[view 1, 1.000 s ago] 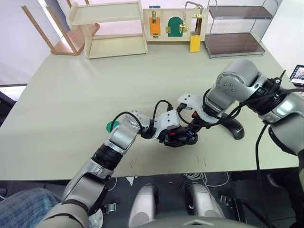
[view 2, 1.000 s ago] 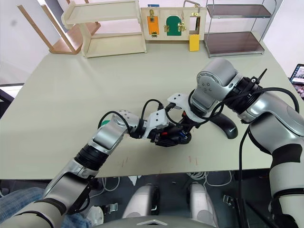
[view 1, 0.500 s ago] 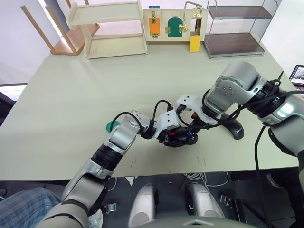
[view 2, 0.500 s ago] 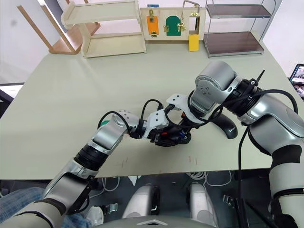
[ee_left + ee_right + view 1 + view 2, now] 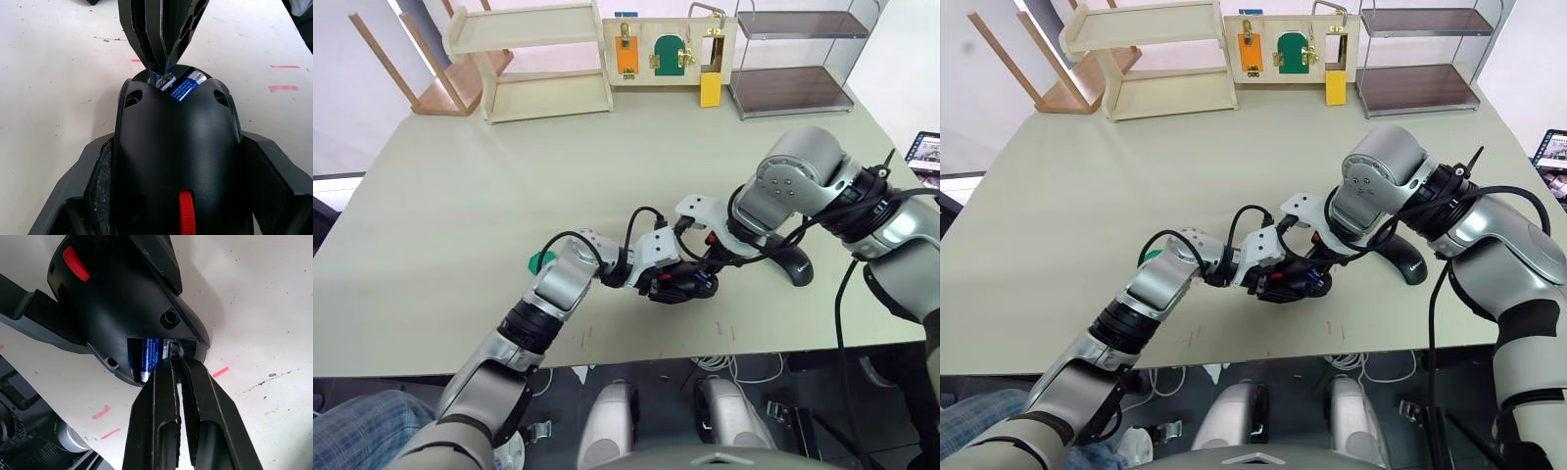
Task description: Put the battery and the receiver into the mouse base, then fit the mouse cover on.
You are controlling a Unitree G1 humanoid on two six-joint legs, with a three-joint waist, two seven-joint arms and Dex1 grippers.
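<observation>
The black mouse base [image 5: 677, 286] with its red scroll wheel [image 5: 185, 215] lies near the table's front edge, and my left gripper [image 5: 668, 280] is shut on its sides. The blue battery [image 5: 185, 88] lies in the open rear compartment. My right gripper [image 5: 176, 356] comes in from the right, its tips shut on a small silvery piece, the receiver [image 5: 173, 347], in the slot beside the battery. The smooth black mouse cover [image 5: 793, 266] rests on the table just right of the base, partly behind my right arm.
At the table's back stand a wooden shelf [image 5: 543, 59], a board with locks [image 5: 671, 49] and a metal rack [image 5: 793, 59]. A small green thing [image 5: 541, 260] lies by my left forearm. Red marks [image 5: 724, 331] dot the front edge. A person's knee [image 5: 352, 431] shows bottom left.
</observation>
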